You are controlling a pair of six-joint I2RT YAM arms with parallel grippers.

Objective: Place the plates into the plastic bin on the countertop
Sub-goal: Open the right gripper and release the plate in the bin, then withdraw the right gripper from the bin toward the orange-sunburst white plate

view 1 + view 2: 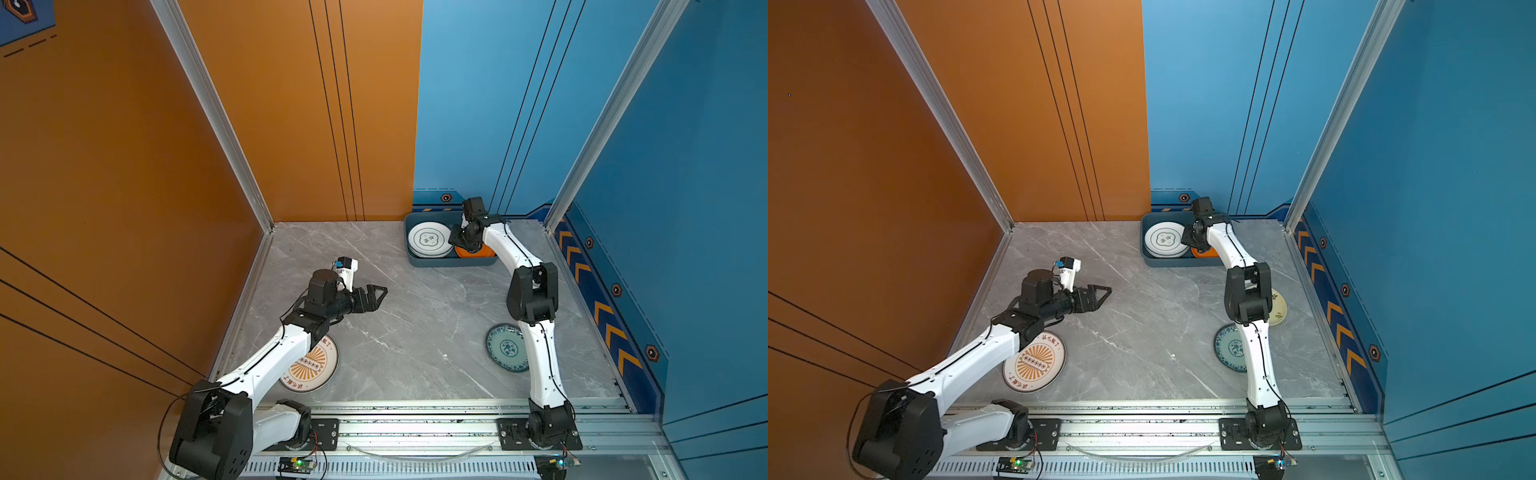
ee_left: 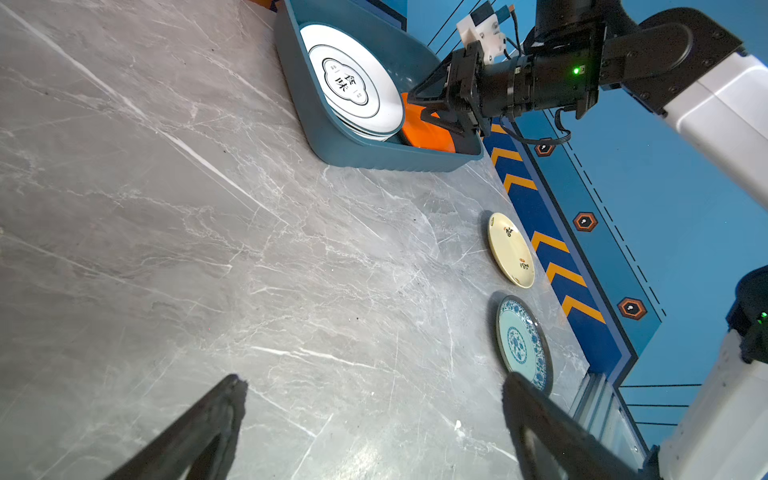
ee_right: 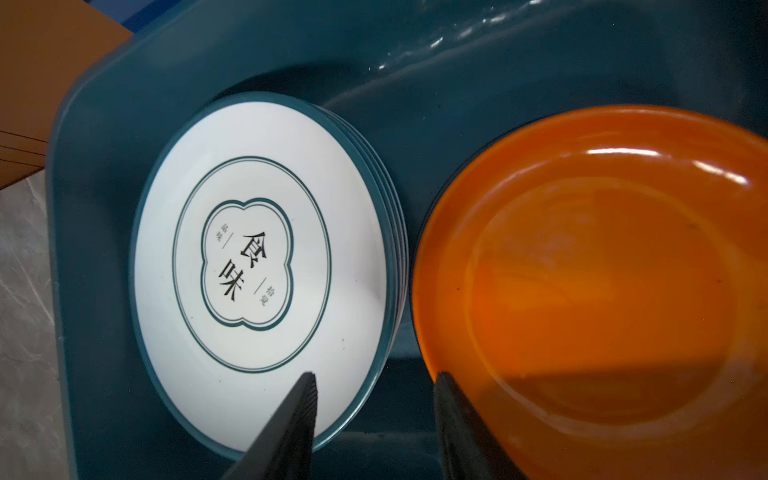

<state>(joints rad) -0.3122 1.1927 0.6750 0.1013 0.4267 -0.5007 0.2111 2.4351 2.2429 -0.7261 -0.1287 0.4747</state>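
Observation:
The dark teal plastic bin [image 1: 432, 262] stands at the back of the grey countertop [image 1: 415, 332]. Inside it lie a stack of white plates with a green emblem [image 3: 257, 266] and, beside it, an orange plate [image 3: 602, 282]. My right gripper [image 3: 376, 378] hangs open over the gap between them, with the plates' rims and the bin floor showing between its fingers. Three plates rest on the countertop: a sunburst one [image 1: 316, 368] under my left arm, a teal floral one [image 1: 505, 347] and a cream one [image 2: 510, 249]. My left gripper [image 2: 374, 378] is wide open and empty above bare marble.
Orange and blue walls close in the left, back and right sides. An aluminium rail [image 1: 415, 428] with both arm bases runs along the front edge. My right arm [image 1: 532, 299] arches over the teal floral and cream plates.

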